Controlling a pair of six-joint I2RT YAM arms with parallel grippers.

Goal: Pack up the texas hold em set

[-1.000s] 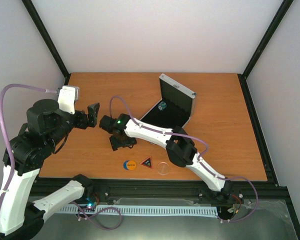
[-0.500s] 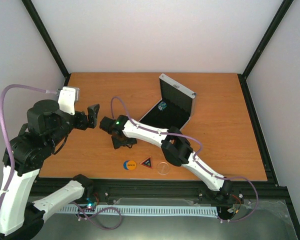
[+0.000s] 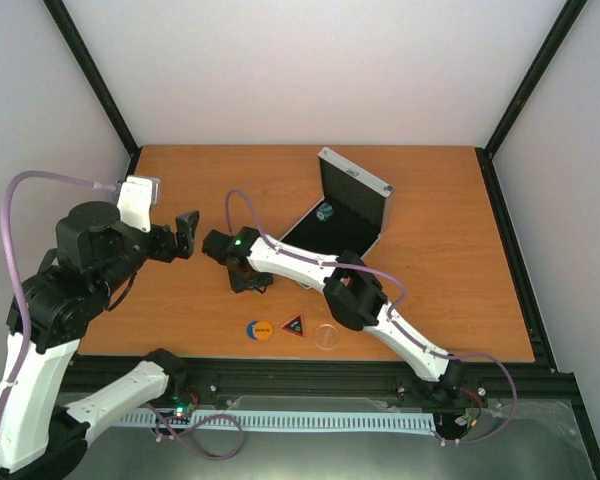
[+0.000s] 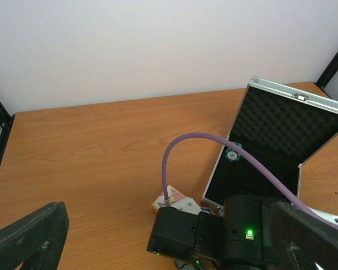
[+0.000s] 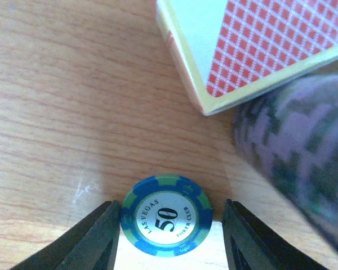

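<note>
Right gripper (image 5: 170, 228) straddles a blue-green poker chip (image 5: 166, 219) at the wrist view's bottom centre, jaws spread, seemingly just short of pinching it. Left gripper (image 3: 185, 232) hangs wide open. Two more chips lie in the open case (image 3: 356, 183), upper middle. Not yet packed, I'd judge: card pack (image 5: 253, 45), orange disc (image 3: 260, 329), triangle (image 3: 293, 325), clear disc (image 3: 327, 336).

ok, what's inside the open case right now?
Two blue-green poker chips lie on the black lining of the case; nothing else shows there. In the left wrist view, the case's near corner is hidden behind the right arm.
</note>
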